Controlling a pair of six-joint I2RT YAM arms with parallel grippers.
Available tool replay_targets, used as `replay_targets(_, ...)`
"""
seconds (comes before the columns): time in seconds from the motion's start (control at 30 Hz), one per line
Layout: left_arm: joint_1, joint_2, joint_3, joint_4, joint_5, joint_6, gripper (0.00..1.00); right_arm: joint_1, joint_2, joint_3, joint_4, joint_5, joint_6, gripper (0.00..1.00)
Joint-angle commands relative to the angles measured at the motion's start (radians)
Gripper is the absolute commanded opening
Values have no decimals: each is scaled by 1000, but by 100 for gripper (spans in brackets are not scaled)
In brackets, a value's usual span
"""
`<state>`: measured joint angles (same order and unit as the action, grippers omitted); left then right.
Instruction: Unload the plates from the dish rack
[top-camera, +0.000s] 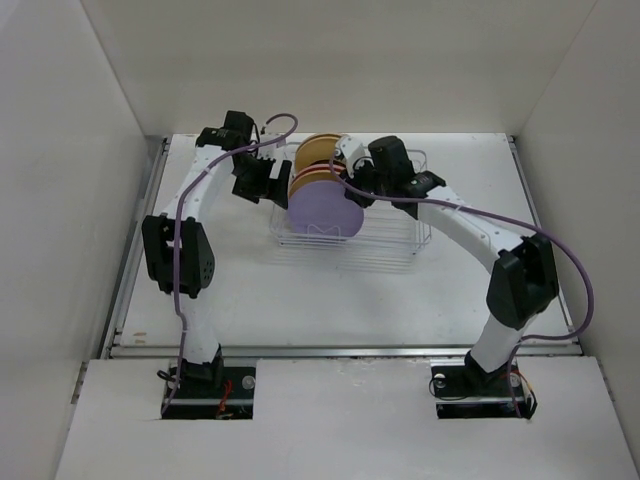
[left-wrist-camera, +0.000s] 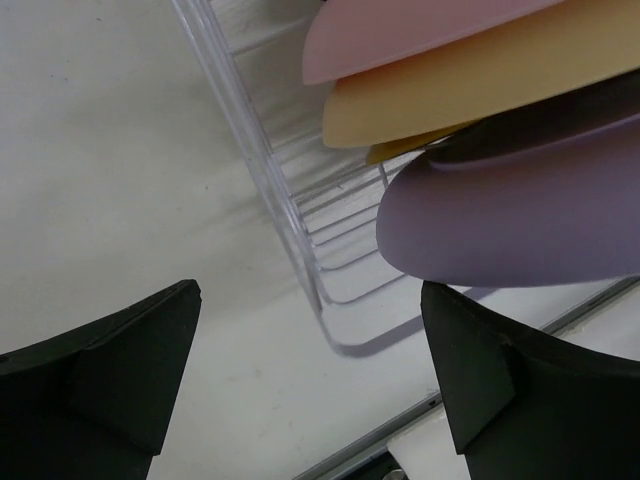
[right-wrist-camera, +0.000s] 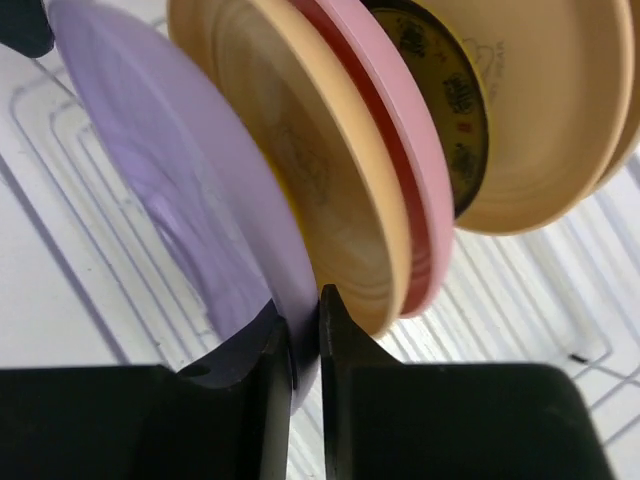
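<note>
Right wrist view: the right claw (right-wrist-camera: 305, 308) pinches the rim of the round, stiff lavender plate (right-wrist-camera: 170, 200) standing foremost in the clear dish rack (top-camera: 397, 257). Probably light but slippery. The left claw (left-wrist-camera: 310, 290) gapes beside the rack.

Plates (top-camera: 318, 160) stand upright in dish rack (top-camera: 392, 246) — lavender plate (top-camera: 325, 210) frontmost.

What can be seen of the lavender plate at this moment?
The lavender plate is round, shallow and plain, and looks like plastic with a faintly mottled face. It stands on edge at the near end of the row in the dish rack, its face toward the arm bases. The tan-orange plate stands close behind it. The right gripper is closed on its rim, one finger on each face.
</note>
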<state>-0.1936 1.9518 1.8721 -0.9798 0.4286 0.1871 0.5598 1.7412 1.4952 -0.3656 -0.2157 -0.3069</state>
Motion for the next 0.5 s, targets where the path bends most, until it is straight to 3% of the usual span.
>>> replay_targets(0.0,10,1,-22,12,-7,-32,90,15,-61,17,42,22,72,11)
replay_targets(0.13,10,-8,-31,21,-16,-52,90,15,-88,17,42,44,51,0)
replay_targets(0.33,10,-8,-31,21,2,-52,87,15,-163,17,42,107,19,0)
replay_targets(0.47,0,18,-44,7,44,-52,67,25,-187,-15,62,153,9,0)
